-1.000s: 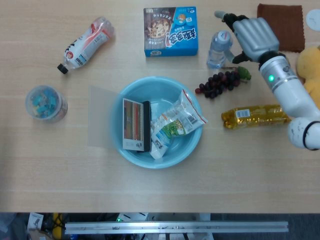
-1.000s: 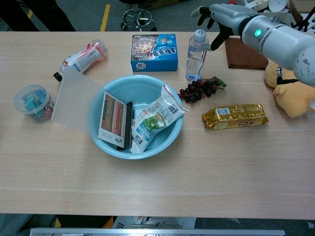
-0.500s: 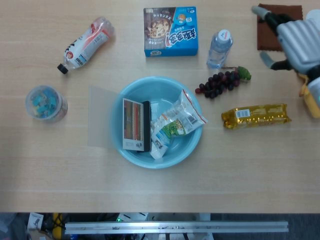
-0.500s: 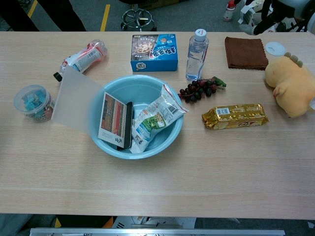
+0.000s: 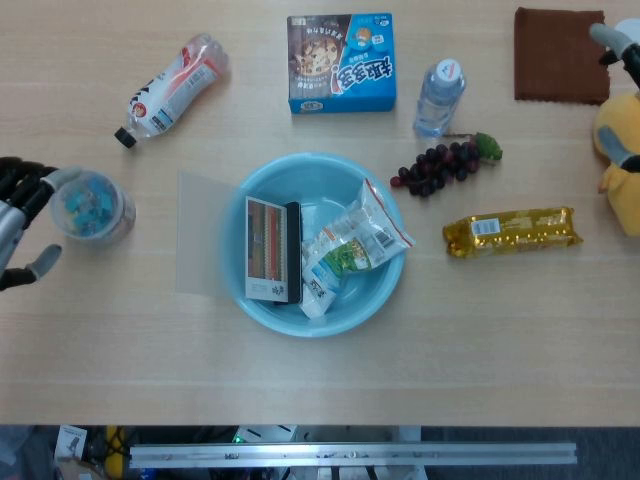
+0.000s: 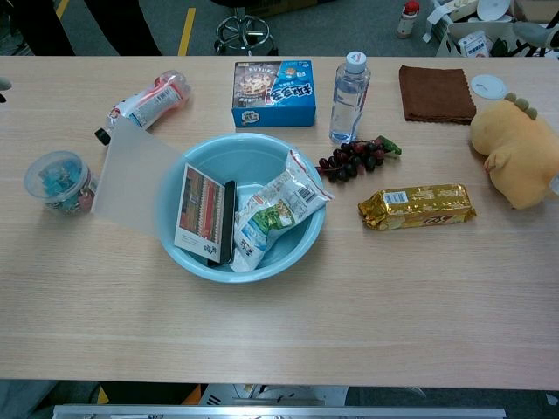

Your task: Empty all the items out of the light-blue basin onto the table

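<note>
Light-blue basin [image 5: 318, 300] sits near centre of the wooden tabletop [image 5: 320, 380], not yet emptied. Inside: a book w/ striped cover [image 5: 266, 248] leaning on the left wall, a black slab [image 5: 292, 252] pressed against its right side (only its edge shows, can't tell what it is), and a crinkled snack bag [image 5: 350, 245] on the right, its top poking over the rim. A translucent sheet [image 5: 200, 232] lies at the basin's left; where it ends behind the rim is hard to make out.

Left hand [image 5: 20, 222] enters at the far-left edge of head view, cut off at the frame; fingers spread, holding nothing, fingertips just beside a clear tub of blue bits [image 5: 92, 206]. Chest view shows only a sliver of it at the left edge.

Right hand [image 5: 618, 60] is mostly out of frame at upper right: a few grey finger parts show, too little to tell its state.

Around: lying bottle [image 5: 168, 88] far left, cookie box [image 5: 341, 62], water bottle [image 5: 439, 97], grapes [image 5: 440, 165], gold packet [image 5: 512, 231], brown cloth [image 5: 560, 55], yellow plush toy [image 6: 515, 150] partly cut off.
</note>
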